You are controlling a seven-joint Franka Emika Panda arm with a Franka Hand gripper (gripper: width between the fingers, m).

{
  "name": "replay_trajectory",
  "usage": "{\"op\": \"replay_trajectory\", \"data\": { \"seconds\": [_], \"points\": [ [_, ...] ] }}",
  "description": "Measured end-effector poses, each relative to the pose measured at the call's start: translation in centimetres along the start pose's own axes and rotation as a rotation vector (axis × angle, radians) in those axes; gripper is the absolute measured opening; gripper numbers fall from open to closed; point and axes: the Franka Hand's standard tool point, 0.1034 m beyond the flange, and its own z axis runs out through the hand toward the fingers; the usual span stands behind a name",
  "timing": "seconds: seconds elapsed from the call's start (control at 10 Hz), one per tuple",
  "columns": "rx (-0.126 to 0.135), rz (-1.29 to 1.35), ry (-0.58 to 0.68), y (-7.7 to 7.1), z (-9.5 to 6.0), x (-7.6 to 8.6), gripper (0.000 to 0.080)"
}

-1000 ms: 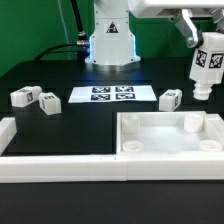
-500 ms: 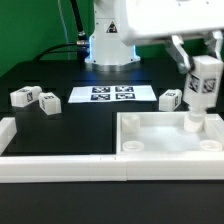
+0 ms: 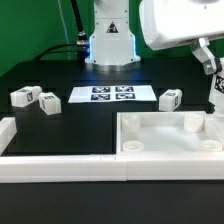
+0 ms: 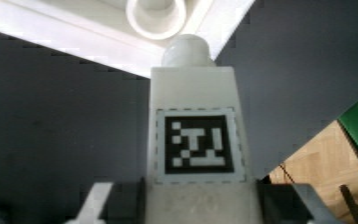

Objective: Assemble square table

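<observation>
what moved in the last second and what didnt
The hand, shut on a leg, carried it down over a far socket of the tabletop, then sideways toward the exterior view's right edge; nothing was let go. The three loose legs and the marker board stayed put.

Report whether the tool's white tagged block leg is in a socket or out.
Out: the white tagged block leg ends short of the empty round socket.
</observation>
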Motion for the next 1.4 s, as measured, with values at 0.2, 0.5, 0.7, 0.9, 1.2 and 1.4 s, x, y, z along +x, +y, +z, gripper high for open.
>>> {"op": "replay_trajectory", "data": {
  "seconds": [0.2,0.5,0.7,0.9,1.2,1.4],
  "points": [
    [-0.030,0.000,0.047,1.1,0.9,-0.4,0.0290],
    [-0.020,0.011,0.022,1.2,2.5,-1.9,0.0290],
    [-0.020,0.013,0.019,1.3,2.6,-2.1,0.0290],
    [-0.019,0.015,0.017,1.3,2.7,-2.2,0.0290],
    [-0.017,0.020,0.020,1.4,3.3,-2.0,0.0290],
    [-0.012,0.021,0.013,1.2,3.7,-2.4,0.0290]
  ]
}}
